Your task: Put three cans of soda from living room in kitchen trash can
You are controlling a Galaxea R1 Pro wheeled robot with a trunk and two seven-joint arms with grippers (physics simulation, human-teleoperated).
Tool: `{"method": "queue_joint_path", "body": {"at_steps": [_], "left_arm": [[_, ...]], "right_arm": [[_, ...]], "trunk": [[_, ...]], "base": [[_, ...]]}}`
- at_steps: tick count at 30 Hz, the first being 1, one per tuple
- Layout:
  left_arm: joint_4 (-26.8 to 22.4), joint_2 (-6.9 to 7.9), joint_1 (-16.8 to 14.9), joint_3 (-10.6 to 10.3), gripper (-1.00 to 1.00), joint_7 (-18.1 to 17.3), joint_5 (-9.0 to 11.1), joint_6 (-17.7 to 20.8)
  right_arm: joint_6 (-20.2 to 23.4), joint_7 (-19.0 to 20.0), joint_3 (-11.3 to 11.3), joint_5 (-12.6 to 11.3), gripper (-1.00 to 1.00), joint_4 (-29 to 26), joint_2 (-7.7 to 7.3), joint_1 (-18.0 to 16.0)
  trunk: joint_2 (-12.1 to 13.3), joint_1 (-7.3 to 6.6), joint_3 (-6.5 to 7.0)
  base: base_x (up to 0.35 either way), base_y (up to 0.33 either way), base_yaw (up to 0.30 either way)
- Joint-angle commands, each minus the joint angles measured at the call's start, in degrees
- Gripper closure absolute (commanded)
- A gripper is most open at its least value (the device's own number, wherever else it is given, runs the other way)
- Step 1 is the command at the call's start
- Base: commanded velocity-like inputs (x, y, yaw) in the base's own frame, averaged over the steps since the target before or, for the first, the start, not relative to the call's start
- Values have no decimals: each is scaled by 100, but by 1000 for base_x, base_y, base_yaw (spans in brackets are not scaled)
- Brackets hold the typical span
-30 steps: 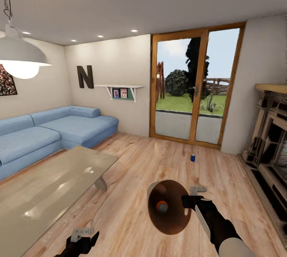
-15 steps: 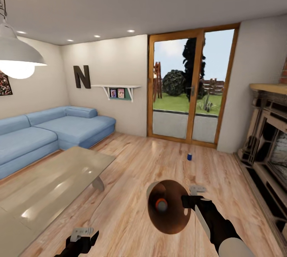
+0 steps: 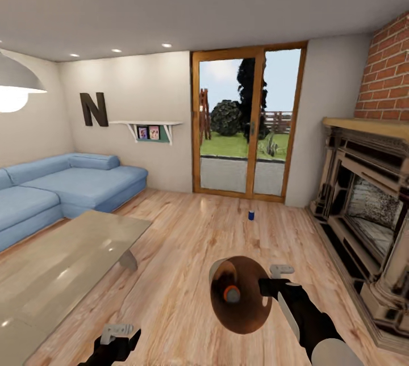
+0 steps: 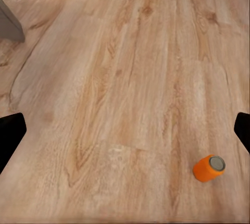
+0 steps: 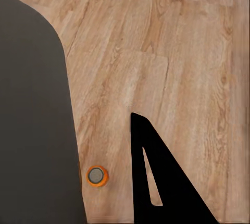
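Holding the tash can (image 3: 245, 320) by its rim, the right gripper (image 3: 271, 285) has its jaws closed on it, mouth tipped toward the head camera; an orange can of soda (image 3: 230, 294) lies inside. Left gripper (image 3: 116, 336): low over the wood floor (image 3: 182, 252), jaws spread wide, nothing between them. Another orange can (image 4: 209, 168) lies on the floor below it. Glass coffee table (image 3: 62, 264) to the left. Farther off, a dark blue can (image 3: 251, 215) stands upright before the glass doors (image 3: 245, 127).

large dark block letter "N" (image 3: 94, 109) mounted on the pale cream wall (image 3: 142, 93) above the light-blue sofa (image 3: 68, 184), no other legible text
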Motion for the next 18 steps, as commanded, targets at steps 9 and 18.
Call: {"method": "queue_joint_path", "body": {"at_steps": [9, 18], "left_arm": [[1, 0, 0, 5, -100, 0, 9, -6], [1, 0, 0, 11, -100, 0, 3, -7]], "right_arm": [[0, 1, 3, -25, 100, -8, 1, -3], [-1, 1, 6, -25, 100, -8, 1, 0]], "trunk": [[-1, 0, 1], [-1, 0, 1]], "base": [[-194, 98, -251], [-25, 88, -251]]}}
